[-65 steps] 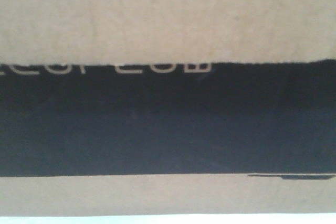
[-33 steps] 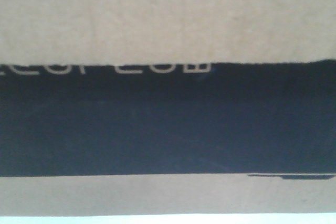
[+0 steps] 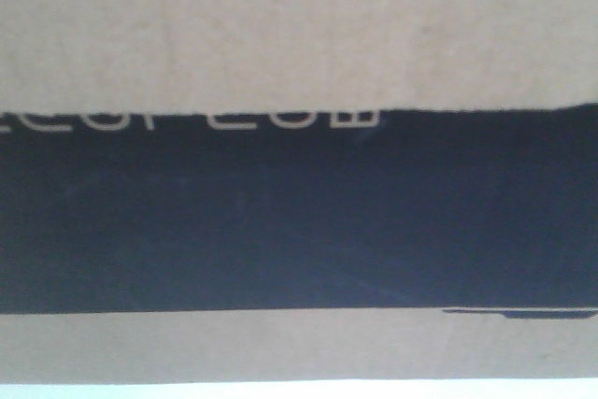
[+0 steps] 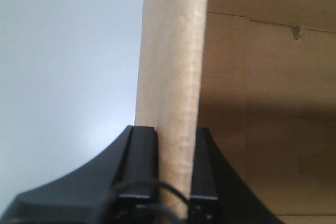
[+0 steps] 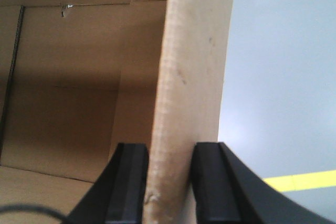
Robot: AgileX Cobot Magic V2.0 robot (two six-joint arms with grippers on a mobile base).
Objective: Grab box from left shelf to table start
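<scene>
The brown cardboard box [image 3: 299,35] fills the front view, its black panel [image 3: 299,221] carrying white lettering cut off by a flap edge. In the left wrist view my left gripper [image 4: 173,132] is shut on an upright box wall [image 4: 173,51], one finger on each side. My right gripper [image 5: 169,149] is shut on the opposite wall [image 5: 197,51] in the same way. Both wrist views look into the box's bare brown inside [image 4: 262,103]. The left shelf is out of view. A thin white strip [image 3: 299,391] lies under the box; whether it is the table cannot be told.
Outside the left wall a pale grey surface [image 4: 63,66] shows. Outside the right wall lies a grey floor [image 5: 283,77] with a yellow line [image 5: 304,180]. The box blocks everything ahead in the front view.
</scene>
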